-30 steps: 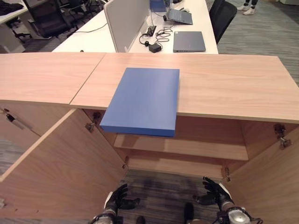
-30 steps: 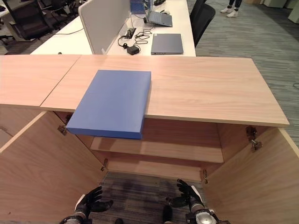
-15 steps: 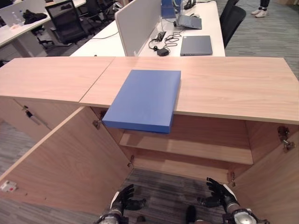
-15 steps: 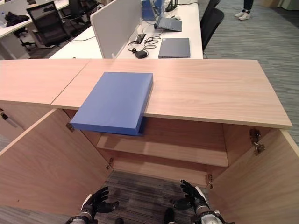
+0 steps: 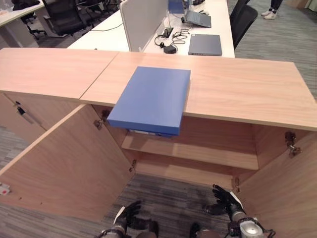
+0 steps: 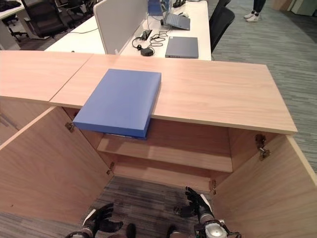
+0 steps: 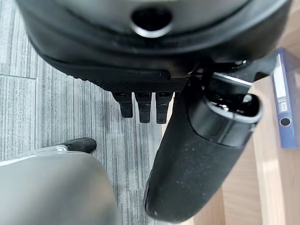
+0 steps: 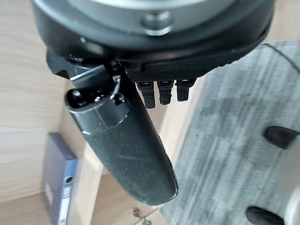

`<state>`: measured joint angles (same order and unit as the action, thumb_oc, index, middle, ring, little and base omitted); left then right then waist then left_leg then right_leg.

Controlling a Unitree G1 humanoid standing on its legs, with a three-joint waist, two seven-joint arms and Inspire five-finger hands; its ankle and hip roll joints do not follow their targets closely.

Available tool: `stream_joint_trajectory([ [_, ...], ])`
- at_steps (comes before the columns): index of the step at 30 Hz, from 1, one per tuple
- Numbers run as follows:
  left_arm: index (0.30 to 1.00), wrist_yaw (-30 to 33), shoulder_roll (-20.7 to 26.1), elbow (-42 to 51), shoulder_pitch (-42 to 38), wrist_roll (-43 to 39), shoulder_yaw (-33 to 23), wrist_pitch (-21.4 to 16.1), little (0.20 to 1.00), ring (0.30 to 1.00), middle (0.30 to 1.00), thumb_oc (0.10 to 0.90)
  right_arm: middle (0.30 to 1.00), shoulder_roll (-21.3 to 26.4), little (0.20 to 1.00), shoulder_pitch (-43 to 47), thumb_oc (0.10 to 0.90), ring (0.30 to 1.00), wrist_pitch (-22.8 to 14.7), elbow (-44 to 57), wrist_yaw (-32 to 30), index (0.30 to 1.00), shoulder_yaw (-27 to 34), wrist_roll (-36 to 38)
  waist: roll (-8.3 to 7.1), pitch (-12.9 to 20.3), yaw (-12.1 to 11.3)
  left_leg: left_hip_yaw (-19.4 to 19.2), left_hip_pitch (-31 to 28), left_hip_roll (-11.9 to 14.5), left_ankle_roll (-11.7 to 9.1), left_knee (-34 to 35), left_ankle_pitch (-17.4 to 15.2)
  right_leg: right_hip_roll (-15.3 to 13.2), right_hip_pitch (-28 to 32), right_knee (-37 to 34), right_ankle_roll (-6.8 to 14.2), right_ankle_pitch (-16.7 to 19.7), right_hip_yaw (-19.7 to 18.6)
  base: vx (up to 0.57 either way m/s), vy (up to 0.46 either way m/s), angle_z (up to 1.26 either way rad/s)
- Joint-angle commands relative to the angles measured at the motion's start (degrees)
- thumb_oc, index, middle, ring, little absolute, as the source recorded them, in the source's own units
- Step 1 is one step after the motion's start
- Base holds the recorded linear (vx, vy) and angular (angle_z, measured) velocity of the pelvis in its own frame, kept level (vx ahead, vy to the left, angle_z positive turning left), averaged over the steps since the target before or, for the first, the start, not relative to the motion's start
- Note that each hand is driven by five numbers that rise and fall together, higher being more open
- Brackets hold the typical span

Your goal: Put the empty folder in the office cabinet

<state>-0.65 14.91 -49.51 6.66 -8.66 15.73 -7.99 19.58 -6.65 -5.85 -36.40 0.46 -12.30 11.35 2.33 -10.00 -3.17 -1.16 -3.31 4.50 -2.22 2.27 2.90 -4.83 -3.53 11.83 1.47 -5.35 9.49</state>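
A blue folder point(image 5: 151, 99) lies flat on the wooden cabinet top point(image 5: 237, 94), its near end overhanging the front edge above the open cabinet. The spine of another folder, inside the cabinet, shows as a blue strip point(image 7: 284, 101) in the left wrist view, and again as a blue strip point(image 8: 58, 178) in the right wrist view. Both cabinet doors stand open, and a shelf point(image 5: 198, 153) runs across the inside. My left hand point(image 5: 130, 215) hangs low near the floor, fingers relaxed, holding nothing. My right hand point(image 5: 223, 201) is low before the cabinet's right side, also open and empty. Both are well below the folder.
The left door point(image 5: 69, 163) and right door point(image 5: 287, 198) swing out on either side of me. Behind the cabinet is a white desk with a closed laptop point(image 5: 204, 44), cables, a divider and an office chair point(image 5: 242, 20). A person's shoes point(image 5: 270, 15) show far back.
The whole picture has shifted, so the camera has moved. The folder stays on the cabinet top, and both hands stay low and empty.
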Motion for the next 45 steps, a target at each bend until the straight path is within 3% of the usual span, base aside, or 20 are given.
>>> stream_joint_trajectory([
  [1,0.9,0.2,1.9,2.4,-2.8,0.5,-1.0,-4.0,0.9,0.9,0.9,0.8,0.9,0.8,0.9,1.8,0.8,0.9,-3.2,3.6,-0.1,0.9,-0.7,-0.5,-1.91,2.6,0.6,1.1,0.0,0.4,-3.0,1.9,-0.1,-3.4,10.5,-12.3,5.4,4.8,-0.1,0.04,0.052,-0.11],
  [10,0.9,0.5,3.8,7.5,-2.0,0.6,-2.3,-4.3,0.9,0.9,0.9,0.8,0.9,-0.1,0.9,1.1,0.8,0.9,-2.8,4.2,0.0,0.9,-0.3,-0.6,-2.22,3.7,0.8,0.4,-1.7,0.0,-2.5,2.7,-1.3,-4.3,11.0,-13.2,6.6,5.7,-0.5,0.01,0.029,-0.07],
  [16,0.9,4.4,5.5,18.5,-0.5,1.6,-6.4,-5.8,0.9,0.9,0.9,0.8,0.9,-0.7,0.9,0.2,0.8,0.9,-3.0,4.5,-0.6,0.9,0.8,-0.8,-2.67,4.2,0.1,0.7,-2.0,-0.3,-2.4,2.7,-1.7,-4.9,11.8,-14.4,7.1,6.4,0.1,0.0,0.0,0.0],
  [19,0.9,6.9,4.4,20.6,0.4,1.2,-8.3,-6.2,0.9,0.9,0.9,0.8,0.9,-1.3,0.9,0.0,0.8,0.9,-3.3,4.3,-1.2,0.9,0.8,-0.8,-2.96,4.2,-0.2,1.0,-2.1,-0.3,-2.4,2.7,-1.7,-5.0,12.1,-14.6,7.2,6.5,0.3,0.0,0.0,0.0],
  [21,0.9,11.6,1.2,24.7,3.2,-0.9,-11.6,-7.7,0.9,0.9,0.9,0.8,0.9,-2.3,0.9,-0.5,0.8,0.9,-3.8,4.1,-2.5,0.9,0.7,-0.8,-3.49,4.1,-1.0,1.4,-2.0,-0.5,-2.4,2.7,-1.7,-5.1,12.5,-15.0,7.2,6.6,0.9,-0.01,-0.02,0.0],
  [25,0.9,13.5,-1.8,31.4,7.4,-5.6,-14.7,-9.2,0.9,0.9,0.9,0.8,0.9,-2.4,0.9,-1.9,0.8,0.9,-4.2,4.9,-3.3,0.9,1.2,-0.3,-3.93,3.9,-1.8,1.7,-1.7,-0.5,-2.4,2.7,-1.7,-5.0,12.6,-15.6,7.3,6.9,1.3,-0.02,-0.028,0.04],
  [33,0.9,23.5,1.6,43.8,8.0,6.7,-19.6,-11.1,0.9,0.9,0.9,0.8,0.9,-2.4,0.9,-2.9,0.8,0.9,-5.8,4.3,-4.2,0.9,0.9,0.4,-4.67,4.0,-3.2,1.9,-1.6,-0.2,-2.8,2.7,-1.8,-4.9,13.1,-16.4,7.3,7.0,1.9,-0.01,-0.024,0.07],
  [38,0.9,31.8,4.7,48.4,7.5,20.0,-22.7,-9.1,0.9,0.9,0.9,0.8,0.9,-2.1,0.9,-2.3,0.8,0.9,-6.5,5.1,-5.4,0.9,0.3,0.5,-4.59,4.3,-3.5,2.0,-1.9,0.0,-3.0,2.7,-1.9,-4.8,13.5,-16.5,7.4,6.8,2.2,0.0,0.0,0.0],
  [42,0.9,34.7,10.8,52.9,5.1,30.6,-22.9,-8.5,0.9,0.9,0.9,0.8,0.9,-1.6,0.9,-1.6,0.8,0.9,-6.8,6.0,-5.4,0.9,-0.8,0.1,-4.29,4.5,-3.4,1.9,-1.7,0.1,-3.1,2.7,-1.1,-4.8,13.2,-16.4,7.3,7.5,2.1,-0.01,-0.006,0.02],
  [43,0.9,35.1,14.0,54.8,4.2,35.5,-23.0,-7.9,0.9,0.9,0.9,0.8,0.9,-1.2,0.9,-1.2,0.8,0.9,-7.1,6.8,-5.3,0.9,-1.3,-0.4,-4.05,4.8,-3.3,2.0,-2.0,0.2,-3.2,2.7,-1.8,-4.8,13.5,-16.5,7.4,7.0,2.1,0.0,0.0,0.0],
  [45,0.9,35.0,15.9,55.9,3.5,38.0,-22.9,-8.0,0.9,0.9,0.9,0.8,0.9,-1.2,0.9,-1.1,0.8,0.9,-7.2,7.1,-5.2,0.9,-1.5,-0.6,-4.0,4.7,-3.2,1.9,-1.8,0.2,-3.2,2.7,-1.1,-4.8,13.2,-16.4,7.4,7.5,2.1,0.0,0.0,0.0],
])
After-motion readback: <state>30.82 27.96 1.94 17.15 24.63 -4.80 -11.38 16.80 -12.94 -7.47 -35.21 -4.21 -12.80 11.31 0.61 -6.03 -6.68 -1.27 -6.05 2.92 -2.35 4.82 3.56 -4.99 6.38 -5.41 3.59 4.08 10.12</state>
